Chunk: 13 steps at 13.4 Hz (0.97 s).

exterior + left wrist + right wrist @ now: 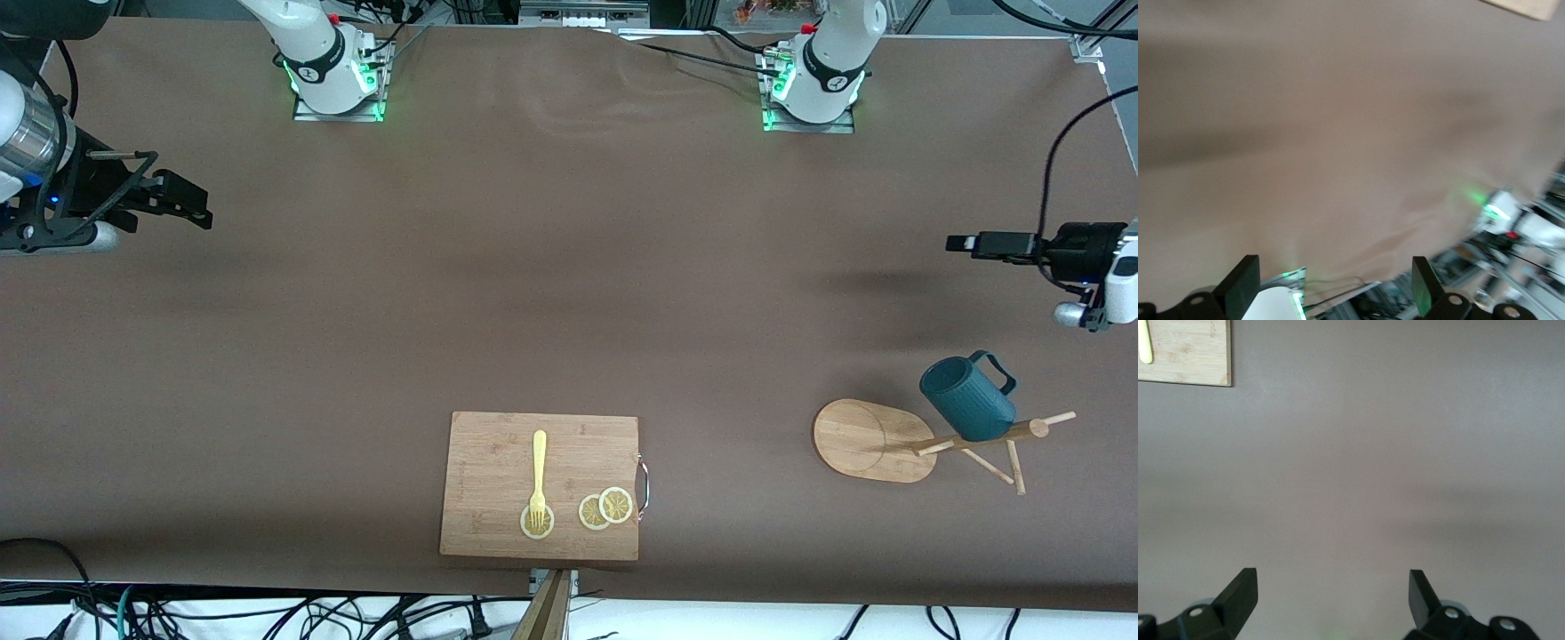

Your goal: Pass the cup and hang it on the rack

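The dark teal ribbed cup hangs on a peg of the light wooden rack, which stands near the left arm's end of the table. The cup's loop handle points toward the robots' bases. My left gripper is open and empty, held in the air at the left arm's end of the table, apart from the cup. Its fingers frame bare table and a robot base. My right gripper is open and empty over the right arm's end of the table. Its fingers show only bare table between them.
A rectangular wooden cutting board lies nearer to the front camera, mid-table, with a yellow fork and lemon slices on it. Its corner shows in the right wrist view. Cables run along the table's front edge.
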Motion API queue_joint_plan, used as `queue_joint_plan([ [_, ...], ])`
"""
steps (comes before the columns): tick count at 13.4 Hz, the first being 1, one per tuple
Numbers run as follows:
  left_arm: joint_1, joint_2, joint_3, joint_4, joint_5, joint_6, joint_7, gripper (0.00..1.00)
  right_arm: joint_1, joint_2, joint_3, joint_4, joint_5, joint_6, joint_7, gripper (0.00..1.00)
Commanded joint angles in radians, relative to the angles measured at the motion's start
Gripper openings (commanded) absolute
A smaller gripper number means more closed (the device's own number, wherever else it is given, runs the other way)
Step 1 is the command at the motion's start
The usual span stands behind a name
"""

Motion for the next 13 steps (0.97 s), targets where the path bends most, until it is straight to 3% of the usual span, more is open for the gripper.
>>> queue_joint_plan([
  [1, -0.107, -0.010, -0.049, 0.111, 0.218, 0.063, -0.094, 1.00, -0.004, 0.008, 0.004, 0.018, -0.002, -0.002, 0.008, 1.00],
  [3, -0.114, -0.040, -0.101, 0.147, 0.352, 0.149, -0.094, 1.00, -0.004, 0.008, 0.006, 0.018, -0.002, -0.002, 0.008, 1.00],
  [5, -0.132, -0.089, -0.098, 0.148, 0.398, 0.250, -0.098, 1.00, -0.004, 0.008, 0.004, 0.018, 0.001, -0.002, 0.008, 1.00],
  [7, -0.135, -0.163, -0.100, 0.139, 0.402, 0.243, -0.103, 1.00, -0.004, 0.008, 0.006, 0.018, 0.001, -0.002, 0.006, 1.00],
  [10, -0.140, -0.218, -0.098, 0.134, 0.392, 0.132, -0.162, 1.00, -0.004, 0.008, 0.004, 0.018, 0.002, -0.002, 0.006, 1.00],
  [13, -0.151, -0.211, -0.100, 0.134, 0.389, 0.090, -0.281, 1.00, -0.001, 0.008, 0.006, 0.018, -0.002, -0.002, 0.008, 1.00],
])
